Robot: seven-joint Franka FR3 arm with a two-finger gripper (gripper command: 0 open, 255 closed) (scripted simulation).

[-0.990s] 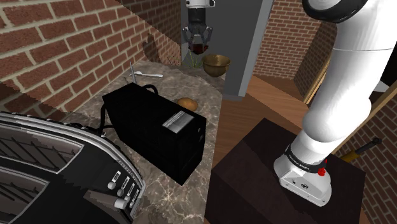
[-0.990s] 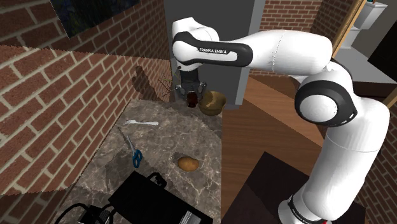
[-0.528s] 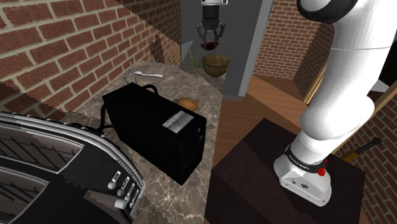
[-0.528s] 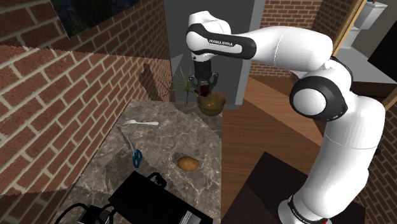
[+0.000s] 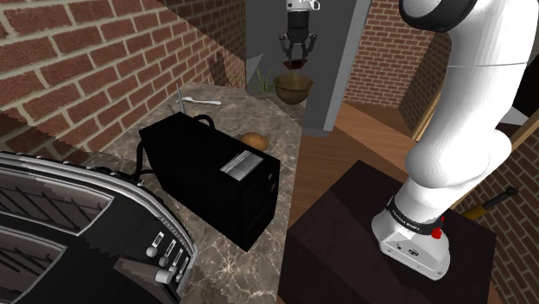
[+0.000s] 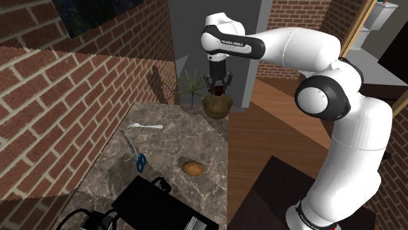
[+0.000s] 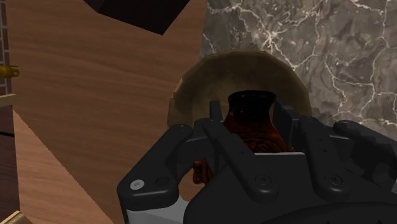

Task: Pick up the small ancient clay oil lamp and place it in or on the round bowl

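Observation:
The oil lamp (image 7: 252, 107) is a small dark red-brown vessel, and my black gripper (image 7: 250, 125) is shut on it. In the wrist view it hangs directly over the round tan bowl (image 7: 184, 97), whose rim rings it. Seen from the shoulder, the gripper (image 5: 294, 59) holds the lamp (image 5: 293, 64) a short way above the bowl (image 5: 294, 87), at the far end of the marble counter (image 5: 220, 121). From the second exterior camera, the gripper (image 6: 218, 85) points straight down over the bowl (image 6: 217, 106).
A black box (image 5: 212, 177) and a black toaster (image 5: 69, 224) crowd the near counter. A brown roundish lump (image 6: 193, 168), blue-handled scissors (image 6: 135, 154) and a white spoon (image 6: 145, 125) lie mid-counter. A small plant (image 6: 189, 85) and a grey pillar (image 5: 337, 60) flank the bowl.
My gripper carried the lamp away from the brick wall and the plant, rising slightly, and now hangs over the bowl. Nothing on the counter has moved.

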